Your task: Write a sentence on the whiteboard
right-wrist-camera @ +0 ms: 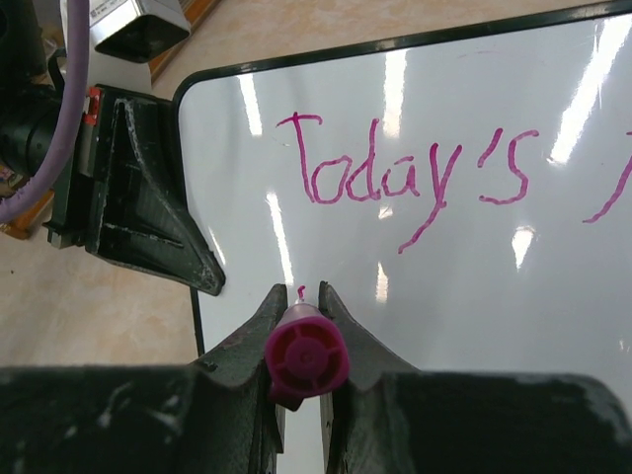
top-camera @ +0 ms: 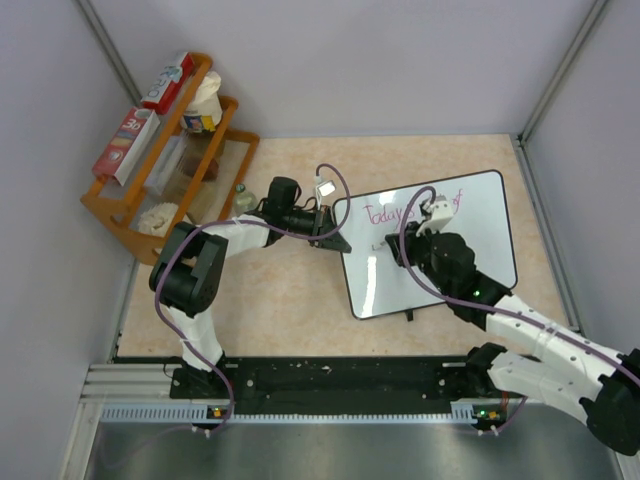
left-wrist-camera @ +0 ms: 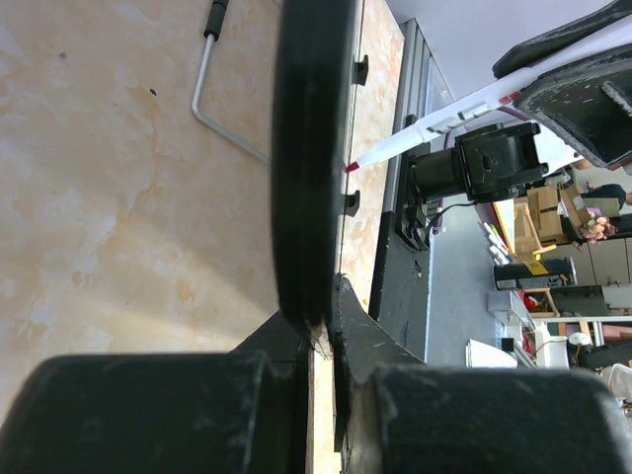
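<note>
Left gripper pinches the left edge of the whiteboard in the top view, jaws narrow on its black frame. The board is held up skewed over the beige table, right of centre. The right gripper hangs over the board's upper part and covers the middle of the sentence; "Today" and "of" show in pink. A wooden rack with boxes stands at the far left.

From the left wrist, the whiteboard appears edge-on as a dark band, its rim caught between the two fingers. A marker, white with a pink tip, points at the board's face; whether it touches I cannot tell.

From the right wrist, the right gripper is closed on the marker, pink end toward the camera. "Today's" runs above it in cursive, with a tiny pink mark at the tip.
</note>
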`<state>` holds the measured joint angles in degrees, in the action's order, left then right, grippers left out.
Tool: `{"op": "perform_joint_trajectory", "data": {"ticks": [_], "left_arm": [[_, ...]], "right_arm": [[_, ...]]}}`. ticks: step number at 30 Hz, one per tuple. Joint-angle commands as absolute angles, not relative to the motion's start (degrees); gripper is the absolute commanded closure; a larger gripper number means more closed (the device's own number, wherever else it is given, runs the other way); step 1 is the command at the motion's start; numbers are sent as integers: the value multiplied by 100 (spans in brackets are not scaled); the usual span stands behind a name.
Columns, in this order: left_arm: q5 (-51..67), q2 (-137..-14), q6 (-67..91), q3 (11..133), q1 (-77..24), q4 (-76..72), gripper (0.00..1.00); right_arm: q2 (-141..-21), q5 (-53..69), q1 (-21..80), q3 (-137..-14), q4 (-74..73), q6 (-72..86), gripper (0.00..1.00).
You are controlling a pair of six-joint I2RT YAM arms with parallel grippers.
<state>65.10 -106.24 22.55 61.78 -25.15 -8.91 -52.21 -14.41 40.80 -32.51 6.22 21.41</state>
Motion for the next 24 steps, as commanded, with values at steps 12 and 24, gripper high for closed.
{"op": "perform_joint_trajectory", "data": {"ticks": [12, 24], "left_arm": [[6627, -10538, 1652, 6012, -2654, -554, 100], [6609, -10538, 1652, 6003, -2654, -545, 100]], "right_arm": [[-4957, -1301, 4157, -2979, 193, 2206, 100], [-4904, -1187, 4149, -2900, 97, 2250, 100]]}}
